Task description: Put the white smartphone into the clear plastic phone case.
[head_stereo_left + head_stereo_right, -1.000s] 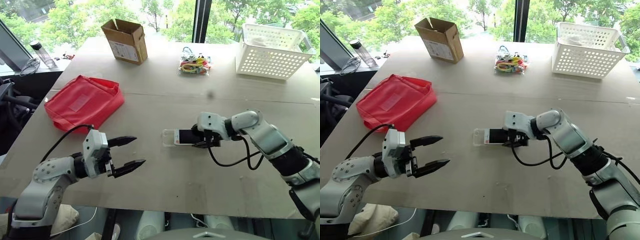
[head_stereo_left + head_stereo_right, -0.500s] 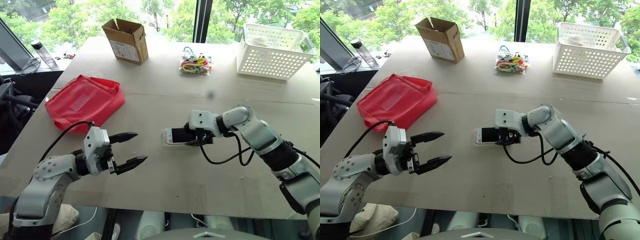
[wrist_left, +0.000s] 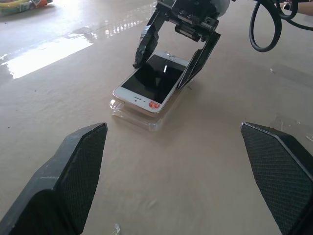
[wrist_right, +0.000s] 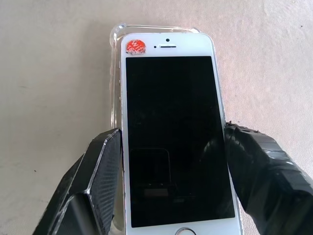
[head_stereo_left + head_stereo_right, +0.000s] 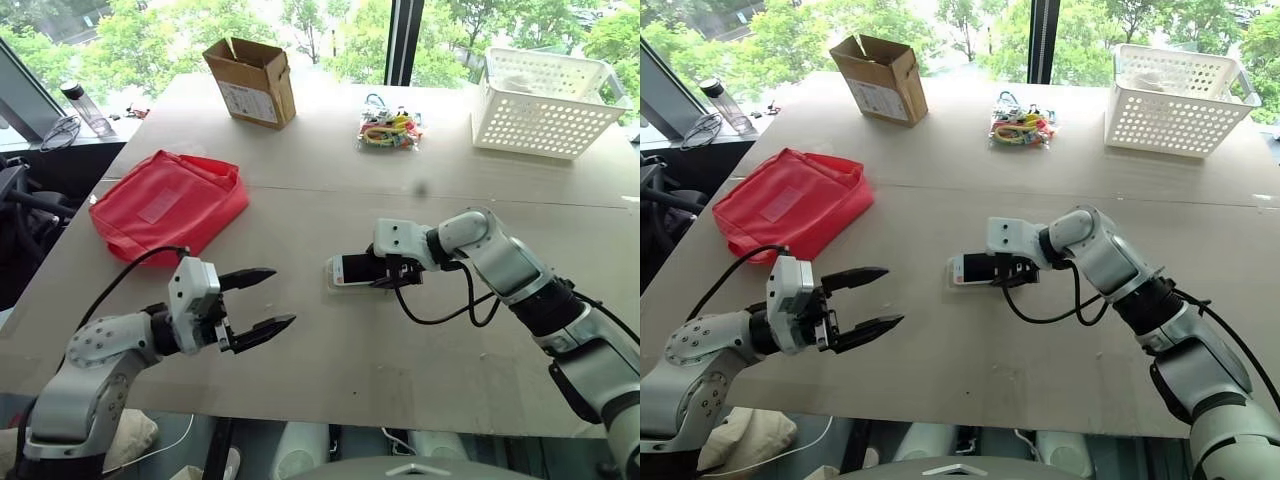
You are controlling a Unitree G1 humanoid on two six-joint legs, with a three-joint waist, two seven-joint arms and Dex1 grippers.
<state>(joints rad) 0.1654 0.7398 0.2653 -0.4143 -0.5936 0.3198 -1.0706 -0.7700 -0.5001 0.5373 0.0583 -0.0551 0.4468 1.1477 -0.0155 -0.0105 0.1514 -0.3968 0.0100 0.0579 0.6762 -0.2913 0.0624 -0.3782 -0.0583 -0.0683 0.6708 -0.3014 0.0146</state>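
Smartphone [image 4: 171,132] is sitting over the clear case [image 3: 139,117] mid-bench; we are pinching its long edges with the right gripper [image 5: 392,272] for alignment, while the left gripper [image 5: 262,302] is waiting wide open, empty.

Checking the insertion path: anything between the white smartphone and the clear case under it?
Nothing visible. The right hand grips the white smartphone by its long edges, directly over the clear plastic phone case, whose rim shows past the phone's top end. The phone sits tilted, its far end raised, not yet seated.
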